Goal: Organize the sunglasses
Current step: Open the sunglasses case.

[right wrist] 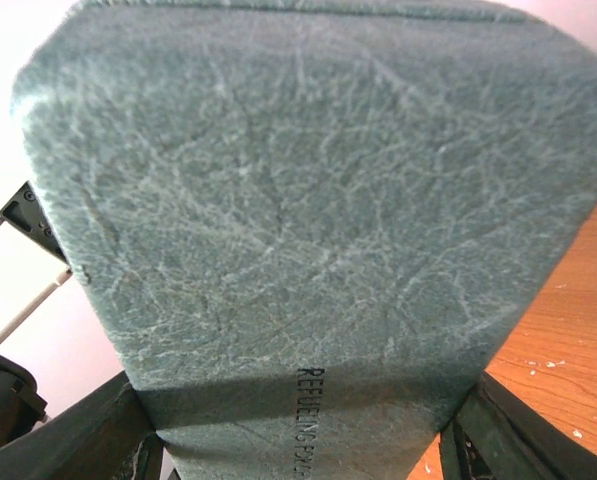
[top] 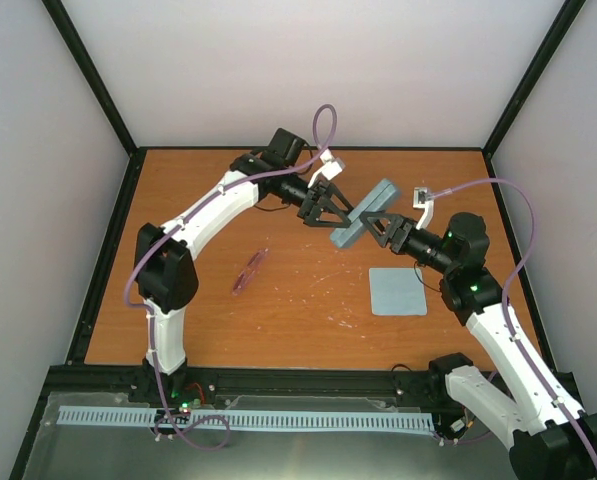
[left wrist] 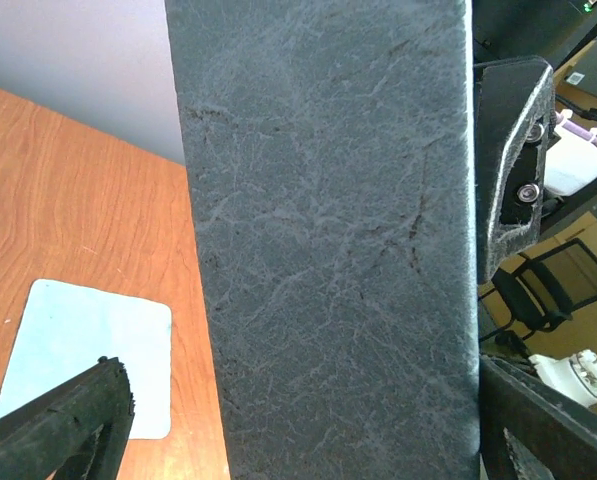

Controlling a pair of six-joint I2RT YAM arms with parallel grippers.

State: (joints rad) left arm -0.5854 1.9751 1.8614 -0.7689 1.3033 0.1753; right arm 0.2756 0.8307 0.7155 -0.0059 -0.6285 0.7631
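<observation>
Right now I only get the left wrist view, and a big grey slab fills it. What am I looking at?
Observer: A grey-blue case, held up at a tilt; the right pincer is clamped on it from the right.
Operator: Where does my arm stand?
Observer: The left pincer reaches in from the opposite side, facing the right one.
Operator: And the sunglasses?
Observer: The sunglasses lie folded on the table, left of the case, with no pincer near them.
</observation>
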